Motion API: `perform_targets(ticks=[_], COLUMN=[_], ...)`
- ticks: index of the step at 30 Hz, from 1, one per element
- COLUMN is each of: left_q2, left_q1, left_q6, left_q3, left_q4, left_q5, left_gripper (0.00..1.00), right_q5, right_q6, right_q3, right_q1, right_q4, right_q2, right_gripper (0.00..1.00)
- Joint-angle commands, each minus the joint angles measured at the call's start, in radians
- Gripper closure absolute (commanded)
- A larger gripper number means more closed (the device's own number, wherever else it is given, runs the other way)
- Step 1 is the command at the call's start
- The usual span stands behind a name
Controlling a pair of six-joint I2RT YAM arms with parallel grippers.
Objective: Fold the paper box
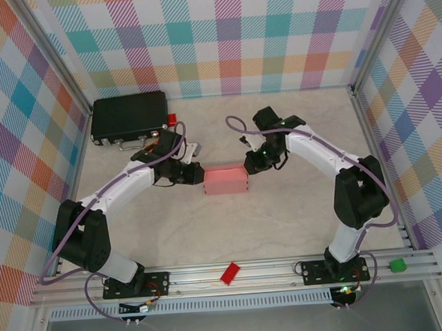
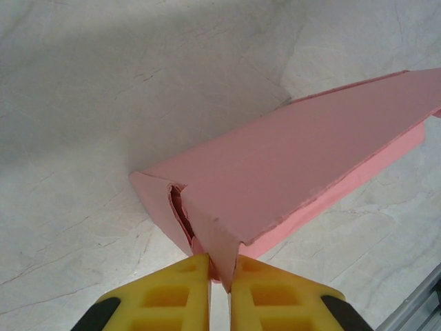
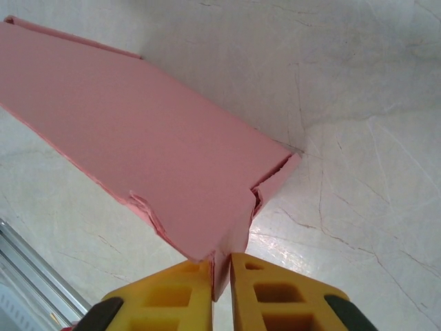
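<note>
The paper box (image 1: 226,179) lies on the table as a formed rectangular body, right of and nearer than the black case (image 1: 128,116). By my judgement it is nearly complete, with only the end flaps left to seat. The left gripper (image 2: 220,265) and right gripper (image 3: 220,265) each pinch a card edge at opposite ends. The wrist views show gaping, creased end corners that the top view does not resolve.

Noted paper box (image 1: 226,179) in thin pale-pink card, matt, smooth on the panels, slightly frayed at cut edges. Recorded jaws as yellow moulded plastic, faintly glossy. Found surface (image 1: 285,229) pale, marble-veined, smooth with a soft sheen. Logged front rail (image 1: 198,278) as grooved bare metal; black case (image 1: 128,117) ribbed, low sheen.
</note>
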Motion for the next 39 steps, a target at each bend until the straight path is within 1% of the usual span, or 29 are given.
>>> perform_targets(ticks=[1,7,21,31,39], left_q2=[-0.001,0.004,0.006,0.012,0.018], left_q1=[-0.009,-0.012,-0.016,-0.020,-0.022], left_q6=[-0.012,-0.013,-0.014,-0.014,-0.012], left_q3=[0.006,0.006,0.009,0.007,0.010], left_q4=[-0.005,-0.004,-0.006,-0.003,-0.006], left_q5=[-0.003,-0.004,-0.006,-0.003,-0.007], left_gripper=[0.87,0.87,0.87,0.88,0.88], right_q5=[-0.007,-0.013,-0.035,-0.061,-0.074], right_q6=[0.036,0.056,0.085,0.095,0.099], right_q3=[0.034,0.048,0.075,0.083,0.101], right_q1=[0.013,0.016,0.018,0.017,0.018], right_q4=[-0.032,-0.041,-0.059,-0.063,-0.067], right_q2=[0.016,0.027,0.048,0.060,0.059], right_gripper=[0.84,0.83,0.83,0.86,0.83])
